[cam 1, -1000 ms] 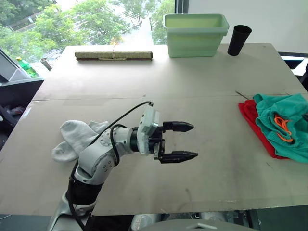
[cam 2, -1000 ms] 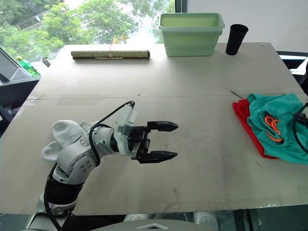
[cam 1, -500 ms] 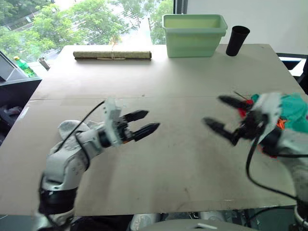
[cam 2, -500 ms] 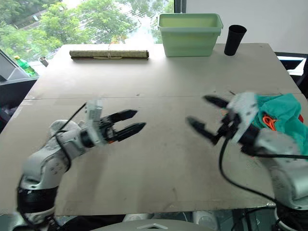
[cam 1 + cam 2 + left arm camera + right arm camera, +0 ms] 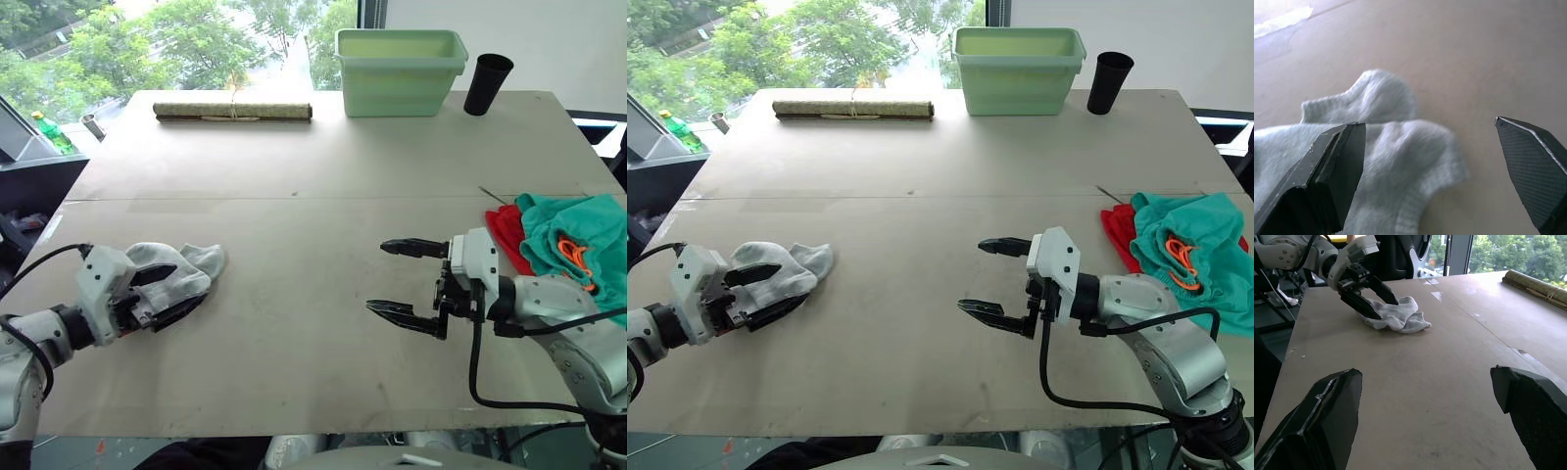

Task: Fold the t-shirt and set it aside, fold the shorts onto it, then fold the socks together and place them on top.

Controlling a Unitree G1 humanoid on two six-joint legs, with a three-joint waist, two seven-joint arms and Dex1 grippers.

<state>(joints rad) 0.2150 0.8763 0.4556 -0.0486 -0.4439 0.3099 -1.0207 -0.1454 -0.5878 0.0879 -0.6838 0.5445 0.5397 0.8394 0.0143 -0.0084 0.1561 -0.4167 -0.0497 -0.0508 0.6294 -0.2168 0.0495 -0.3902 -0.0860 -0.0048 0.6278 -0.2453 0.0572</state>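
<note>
On the counter's (image 5: 323, 147) left side, the left end effector (image 5: 168, 291) is spread open around the socks (image 5: 186, 262), one finger over them, one beside. Right end effector (image 5: 402, 279) hovers wide open near mid-counter, gripping nothing. At the right edge, the shorts (image 5: 573, 245) lie piled on the t-shirt (image 5: 506, 231).

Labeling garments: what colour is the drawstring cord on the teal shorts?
Orange. The drawstring cord on the teal cloth shorts shows best in the right eye view.
</note>
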